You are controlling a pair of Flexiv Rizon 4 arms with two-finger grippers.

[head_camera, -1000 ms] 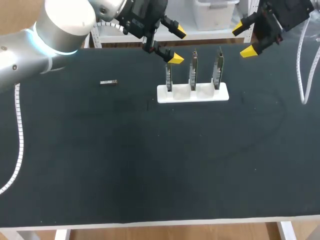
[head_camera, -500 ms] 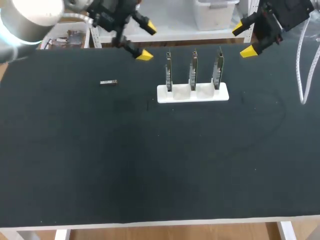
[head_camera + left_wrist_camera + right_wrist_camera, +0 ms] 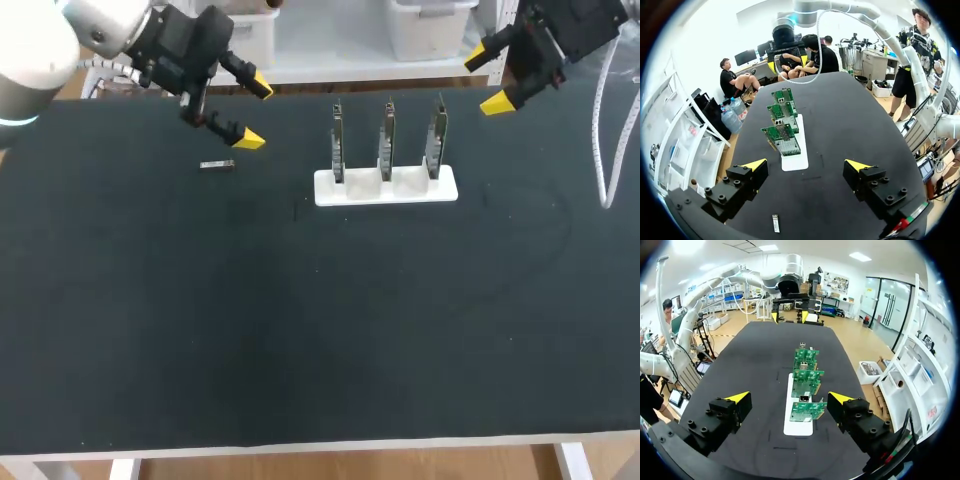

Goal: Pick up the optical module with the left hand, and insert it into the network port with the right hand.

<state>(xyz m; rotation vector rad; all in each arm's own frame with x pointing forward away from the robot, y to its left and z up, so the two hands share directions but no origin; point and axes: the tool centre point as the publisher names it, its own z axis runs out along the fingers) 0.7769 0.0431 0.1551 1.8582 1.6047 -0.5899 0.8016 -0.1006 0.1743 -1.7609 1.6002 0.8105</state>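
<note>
Optical module (image 3: 217,165) lies untouched just beside left gripper (image 3: 253,113), fingers apart; right gripper (image 3: 488,78) also apart, empty: pickup & insertion both undone.

Head: from above and behind our arms we look down, well back, on the whole black table (image 3: 300,330); the board rack (image 3: 386,185) stands toward 12 o'clock.
Left wrist: low over the table, we face out along the left gripper (image 3: 806,165), with the rack near, at its 11 o'clock.
Right wrist: we face the opposite way along the right gripper (image 3: 789,398), with the rack close at 12 o'clock.
Shared: all three views take in the rack and tabletop; each wrist view catches the other gripper beyond the rack.
</note>
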